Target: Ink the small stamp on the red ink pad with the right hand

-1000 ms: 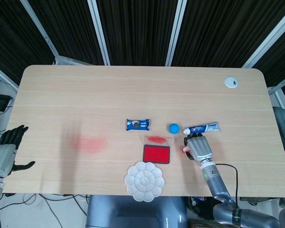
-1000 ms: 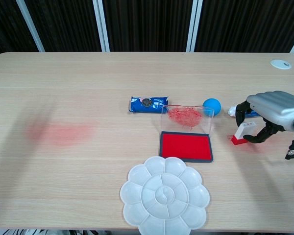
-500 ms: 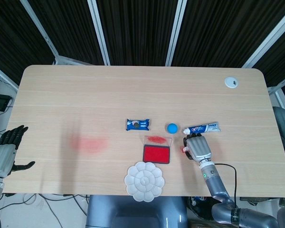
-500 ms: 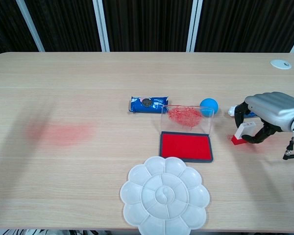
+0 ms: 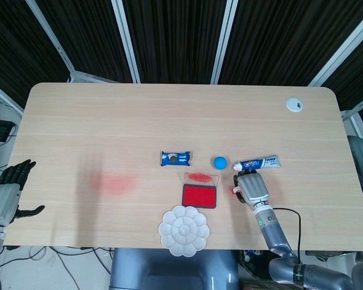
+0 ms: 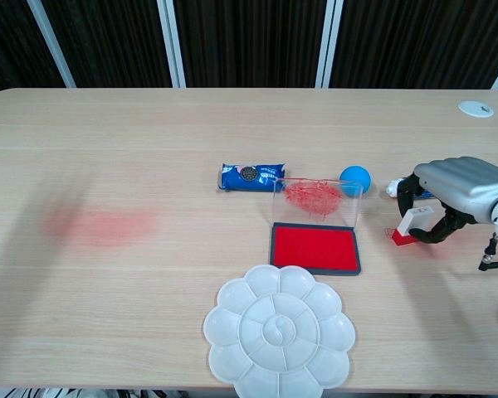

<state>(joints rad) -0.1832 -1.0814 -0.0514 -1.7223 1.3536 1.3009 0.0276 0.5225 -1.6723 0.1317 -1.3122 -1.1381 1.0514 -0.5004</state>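
The small stamp (image 6: 412, 225), white with a red base, stands on the table right of the red ink pad (image 6: 314, 247). My right hand (image 6: 458, 192) arches over it, thumb and fingers curled around its white body and gripping it. From the head view the stamp (image 5: 234, 190) shows only as a red sliver at the left edge of the right hand (image 5: 251, 187). The ink pad (image 5: 199, 196) lies open with its clear, red-smeared lid (image 6: 317, 197) standing up behind it. My left hand (image 5: 6, 193) hangs off the table's left edge, fingers spread, empty.
A blue ball (image 6: 356, 177) and a toothpaste tube (image 5: 258, 163) lie just behind the stamp. A blue cookie packet (image 6: 250, 177) sits left of the lid. A white flower-shaped palette (image 6: 278, 337) is at the front edge. A red smear (image 6: 100, 225) marks the table's left side.
The blue ball has rolled slightly left. My right hand has stayed curled around the stamp, shifting barely. The left hand has not moved.
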